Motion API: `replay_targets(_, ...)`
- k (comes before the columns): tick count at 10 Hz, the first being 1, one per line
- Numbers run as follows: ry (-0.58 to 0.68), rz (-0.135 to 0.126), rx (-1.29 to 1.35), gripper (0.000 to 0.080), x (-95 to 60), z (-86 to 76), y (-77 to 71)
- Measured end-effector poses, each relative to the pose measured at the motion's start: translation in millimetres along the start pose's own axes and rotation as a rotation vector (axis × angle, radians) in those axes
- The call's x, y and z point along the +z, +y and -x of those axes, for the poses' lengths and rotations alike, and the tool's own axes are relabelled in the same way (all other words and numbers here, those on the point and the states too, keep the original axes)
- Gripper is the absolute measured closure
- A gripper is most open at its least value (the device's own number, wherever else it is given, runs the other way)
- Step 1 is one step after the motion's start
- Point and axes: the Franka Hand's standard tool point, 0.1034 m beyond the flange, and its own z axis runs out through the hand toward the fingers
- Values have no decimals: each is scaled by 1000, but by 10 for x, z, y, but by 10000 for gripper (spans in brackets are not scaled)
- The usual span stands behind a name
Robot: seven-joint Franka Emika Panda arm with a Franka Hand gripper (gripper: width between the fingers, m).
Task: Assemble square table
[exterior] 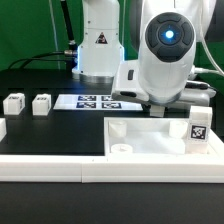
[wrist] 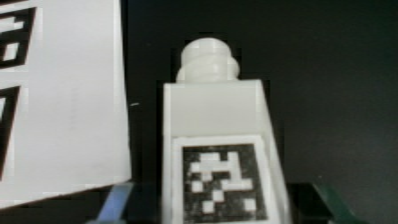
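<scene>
Risk, grip: the near leg [wrist: 215, 120] may tilt or slip if the hold on its tagged end is shallow or off-centre.
Risk, insertion: a tilted leg would likely bring its rounded screw tip askew to a corner hole [exterior: 120, 148] of the tabletop slab [exterior: 150, 143], so it could jam or cross-thread.
Risk, collision: a low carry across the slab could knock the standing leg [exterior: 197, 127] or push the slab off the border rail [exterior: 50, 168].
Gripper [wrist: 217, 207]: dark fingers [wrist: 118, 205] flank the near leg on both sides. They clamp it, and the wrist housing hides them in the exterior view.
Near leg, position: it sits between the fingers over the black table [wrist: 338, 80], with its tip pointing away from the wrist camera. A white tagged sheet, probably the marker board [exterior: 98, 101], lies just beside it.
Slab, position: it lies flat at the exterior view's front right, in the rail's corner, just in front of the arm's wrist.
Standing leg: it is upright on the slab's right side, and its seating cannot be told.
Spare legs [exterior: 41, 103]: two lie well apart from the arm, on the exterior view's left.
</scene>
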Motion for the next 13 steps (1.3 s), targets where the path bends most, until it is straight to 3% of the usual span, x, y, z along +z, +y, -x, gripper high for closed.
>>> replay_targets(2,0,-1,1,511,-2,-2,4)
replay_targets(3,-14,4,-22,511,-88,27,54)
replay_targets(4,-5,-6,-41,511,-438,50,156)
replay_targets(7,69,-75,-21,509,-1036,88,477)
replay_targets(8,86,-87,-10,509,-1134,75,554)
replay_targets(12,343,-100,-17,509,-1215,-54,503)
replay_targets(13,434,-101,-27,509,-1378,-115,530)
